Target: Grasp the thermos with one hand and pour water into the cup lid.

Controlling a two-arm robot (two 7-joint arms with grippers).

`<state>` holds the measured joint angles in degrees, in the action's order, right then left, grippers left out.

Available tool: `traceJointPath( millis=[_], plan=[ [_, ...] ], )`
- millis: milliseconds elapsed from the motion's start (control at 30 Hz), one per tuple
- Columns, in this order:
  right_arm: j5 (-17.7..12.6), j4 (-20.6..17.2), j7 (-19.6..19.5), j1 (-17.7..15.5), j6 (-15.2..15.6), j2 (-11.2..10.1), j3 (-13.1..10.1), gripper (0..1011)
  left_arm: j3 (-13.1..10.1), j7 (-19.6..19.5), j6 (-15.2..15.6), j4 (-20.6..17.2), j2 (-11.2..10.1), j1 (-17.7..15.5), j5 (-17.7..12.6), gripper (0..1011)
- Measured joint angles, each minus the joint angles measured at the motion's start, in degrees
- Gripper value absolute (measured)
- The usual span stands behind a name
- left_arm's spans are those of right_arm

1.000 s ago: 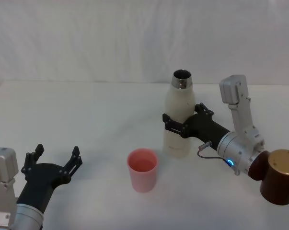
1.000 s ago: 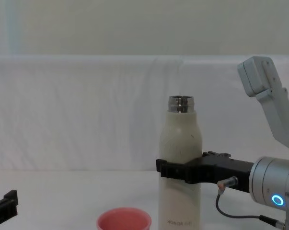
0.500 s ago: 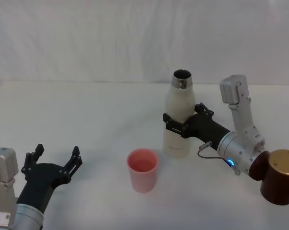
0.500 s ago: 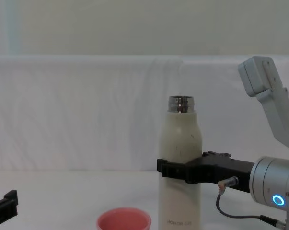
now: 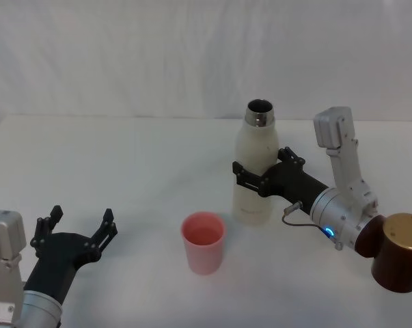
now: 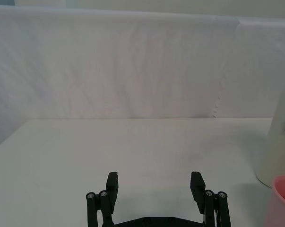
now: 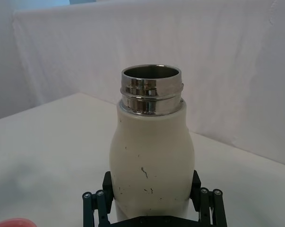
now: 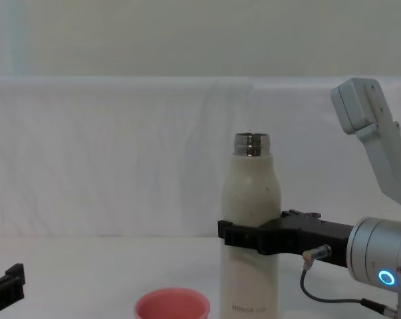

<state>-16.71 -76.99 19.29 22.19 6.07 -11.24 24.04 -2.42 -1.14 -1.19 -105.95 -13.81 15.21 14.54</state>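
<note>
The cream-white thermos [image 5: 255, 162] stands upright on the white table, its steel neck open at the top; it also shows in the chest view [image 8: 249, 219] and the right wrist view [image 7: 151, 151]. My right gripper [image 5: 250, 176] is shut on the thermos at mid-height, one finger on each side [image 7: 150, 203] [image 8: 243, 238]. The pink cup lid stands upright in front and to the left of the thermos, its rim low in the chest view [image 8: 171, 307]. My left gripper [image 5: 79, 229] rests open at the table's near left, well apart from both [image 6: 154, 184].
A brown cylindrical joint [image 5: 399, 251] of my right arm sits at the lower right. The white table [image 5: 124, 164] stretches bare to the left and behind, with a white cloth backdrop [image 5: 192, 55].
</note>
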Motion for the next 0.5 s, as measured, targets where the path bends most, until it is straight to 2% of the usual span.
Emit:
traceJointPath(
  millis=[233,500],
  plan=[
    [0.2,-0.8,-0.7,-0.6,0.0,-0.1,-0.2,956,0.0,0.0,0.0,0.0,0.0,0.0,0.0,1001],
    [1.0,-4.6,-2.2,-3.0,0.1,-1.1,-1.5,956,0.0,0.0,0.0,0.0,0.0,0.0,0.0,1001]
  ],
)
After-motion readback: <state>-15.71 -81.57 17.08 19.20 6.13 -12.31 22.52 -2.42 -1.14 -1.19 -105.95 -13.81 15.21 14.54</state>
